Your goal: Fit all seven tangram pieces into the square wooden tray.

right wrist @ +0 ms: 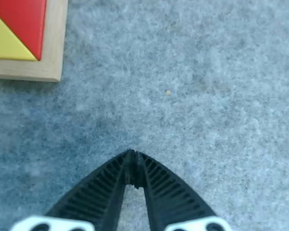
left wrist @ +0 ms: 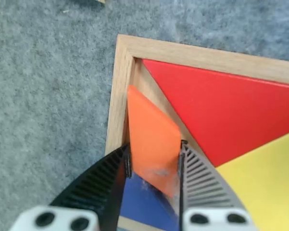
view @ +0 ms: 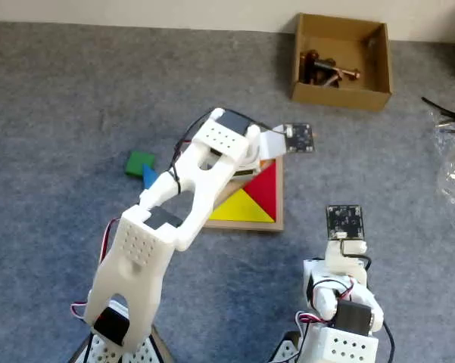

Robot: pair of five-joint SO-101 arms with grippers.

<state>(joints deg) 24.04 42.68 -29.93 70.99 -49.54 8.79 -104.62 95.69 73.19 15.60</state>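
1. Tangram pieces are split between tray and counter. A red triangle [left wrist: 226, 106] and a yellow triangle [left wrist: 264, 183] lie flat and edge to edge in the square wooden tray [left wrist: 116, 96]. A green piece [view: 139, 162] and a blue piece [view: 149, 176] touching it are left on the counter [view: 60, 98], well apart from the tray.
2. An orange piece [left wrist: 151, 144] is clamped by its two long edges in the left tool [left wrist: 155, 151]. It is held over the narrow gap between the tray wall and the red triangle, with its far tip aimed at the corner. A second blue piece [left wrist: 144, 202] is seen under its near end. Whether the orange piece is seated flat cannot be told.
3. The right tool [right wrist: 133, 166] is pressed together on nothing, over bare counter near a tray corner.
4. A jam is the likeliest fault. The gap is tight, so a slightly skewed piece could be propped on the rim or on the red triangle's edge and left tilted when released.
5. If the piece is forced down, the red triangle could be shoved out of line, or the light tray could be slid across the counter.
6. The pieces appear to be flat, hard and smoothly painted, with crisp straight edges, so little give is to be expected.
7. The tray is pale bare wood with a raised square rim. The counter is covered in a grey, fuzzy, felt-like fabric, which is judged to offer some grip.
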